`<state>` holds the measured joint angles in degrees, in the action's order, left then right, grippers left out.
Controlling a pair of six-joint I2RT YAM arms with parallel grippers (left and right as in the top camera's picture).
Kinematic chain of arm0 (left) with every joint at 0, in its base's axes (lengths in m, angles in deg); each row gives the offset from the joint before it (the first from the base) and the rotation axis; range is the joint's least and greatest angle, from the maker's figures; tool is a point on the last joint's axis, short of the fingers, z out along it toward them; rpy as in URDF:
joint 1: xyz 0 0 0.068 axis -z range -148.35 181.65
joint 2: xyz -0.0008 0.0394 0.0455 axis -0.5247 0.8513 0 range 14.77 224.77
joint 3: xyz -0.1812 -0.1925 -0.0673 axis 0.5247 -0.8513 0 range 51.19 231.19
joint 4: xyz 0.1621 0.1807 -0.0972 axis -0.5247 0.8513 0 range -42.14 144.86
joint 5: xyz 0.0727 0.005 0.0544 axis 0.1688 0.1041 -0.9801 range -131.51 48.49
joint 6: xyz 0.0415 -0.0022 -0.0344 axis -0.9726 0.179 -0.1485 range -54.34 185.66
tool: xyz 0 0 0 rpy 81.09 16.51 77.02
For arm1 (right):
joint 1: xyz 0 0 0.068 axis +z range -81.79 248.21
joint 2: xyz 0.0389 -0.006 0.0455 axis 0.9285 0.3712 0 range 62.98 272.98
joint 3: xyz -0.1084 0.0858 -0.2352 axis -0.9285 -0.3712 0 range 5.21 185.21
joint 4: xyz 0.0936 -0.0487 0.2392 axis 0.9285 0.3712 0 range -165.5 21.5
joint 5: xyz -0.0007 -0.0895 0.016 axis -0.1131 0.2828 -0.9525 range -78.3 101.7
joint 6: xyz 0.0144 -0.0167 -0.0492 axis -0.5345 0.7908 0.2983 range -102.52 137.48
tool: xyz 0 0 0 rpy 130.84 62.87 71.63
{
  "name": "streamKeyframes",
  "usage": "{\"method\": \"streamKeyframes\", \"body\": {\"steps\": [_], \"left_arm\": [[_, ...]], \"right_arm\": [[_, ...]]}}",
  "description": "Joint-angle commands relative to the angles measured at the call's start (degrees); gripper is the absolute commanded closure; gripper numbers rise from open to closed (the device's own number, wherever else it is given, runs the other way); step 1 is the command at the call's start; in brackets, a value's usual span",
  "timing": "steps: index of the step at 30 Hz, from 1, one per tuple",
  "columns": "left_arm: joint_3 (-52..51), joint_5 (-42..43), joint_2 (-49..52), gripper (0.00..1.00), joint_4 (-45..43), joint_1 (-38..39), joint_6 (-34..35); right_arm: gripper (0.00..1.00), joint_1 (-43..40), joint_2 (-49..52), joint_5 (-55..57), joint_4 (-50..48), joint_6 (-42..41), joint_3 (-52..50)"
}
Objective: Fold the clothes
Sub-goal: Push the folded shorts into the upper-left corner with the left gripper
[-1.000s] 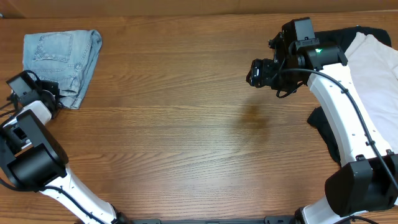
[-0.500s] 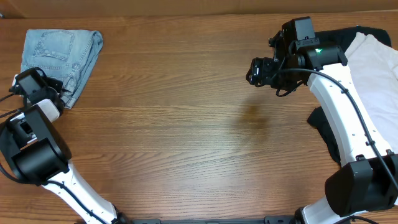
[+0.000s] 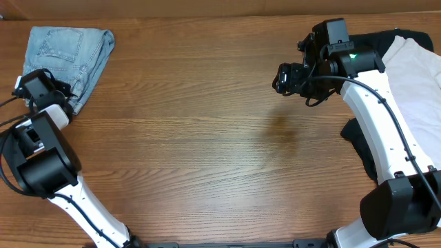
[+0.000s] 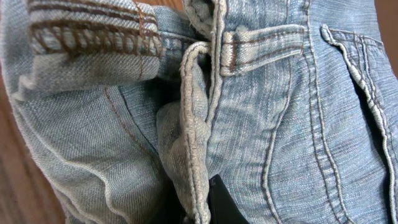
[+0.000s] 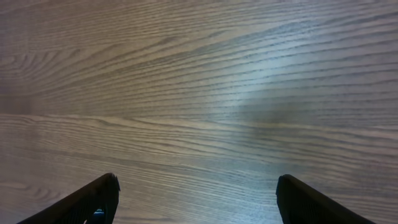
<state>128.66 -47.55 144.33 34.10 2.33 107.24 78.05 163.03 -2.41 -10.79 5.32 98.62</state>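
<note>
One pair of faded light-blue denim shorts [image 3: 65, 52], folded and thickly stitched along its seams, lies at the back left corner of the wood-grain worktop [image 3: 207, 138]. The left tool [image 4: 198, 208] is clamped on a denim fold. The right tool [image 5: 196, 183] stands apart above bare wood.

Wood table [image 3: 207, 138]: denim shorts [image 3: 69, 52] far-left corner; black garment [image 3: 360, 148] under cream cloth [image 3: 420, 76], prob. trousers, right.
</note>
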Motion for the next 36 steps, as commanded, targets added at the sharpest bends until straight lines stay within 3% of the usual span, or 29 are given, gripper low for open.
{"method": "streamKeyframes", "body": {"steps": [1,6,11,26,27,29,30,31,36], "left_arm": [[0.13,2.12,4.26,0.96,1.73,2.34,-0.26],[0.31,4.00,4.26,0.96,3.91,5.05,-0.55],[0.33,-0.09,4.26,0.96,3.48,7.26,-0.87],[0.33,-0.31,4.26,0.96,4.26,6.95,-0.92],[0.35,-0.07,4.26,0.89,4.17,6.93,-0.94],[0.48,0.61,3.82,0.45,4.09,6.84,-2.19],[0.48,1.33,3.26,0.15,4.13,6.88,-3.76],[0.50,2.03,2.54,0.00,4.28,7.04,-4.90],[0.87,2.10,-4.76,0.00,7.89,7.02,-7.39]], "right_arm": [[0.15,0.15,0.46,0.57,-0.44,-0.02,0.42],[0.15,0.15,0.61,0.57,-0.46,-0.02,0.42],[0.15,0.15,0.92,0.57,-0.15,0.00,0.42],[0.15,0.15,0.92,0.57,-0.96,0.02,0.42],[0.15,0.15,0.92,0.57,-0.94,0.00,0.42],[0.15,0.15,0.92,0.57,-0.94,0.00,0.42],[0.15,0.15,0.92,0.55,-0.94,0.00,0.42],[0.15,0.15,0.92,0.55,-0.94,0.00,0.42],[0.15,0.15,0.92,-0.13,-0.92,0.00,0.42]]}}
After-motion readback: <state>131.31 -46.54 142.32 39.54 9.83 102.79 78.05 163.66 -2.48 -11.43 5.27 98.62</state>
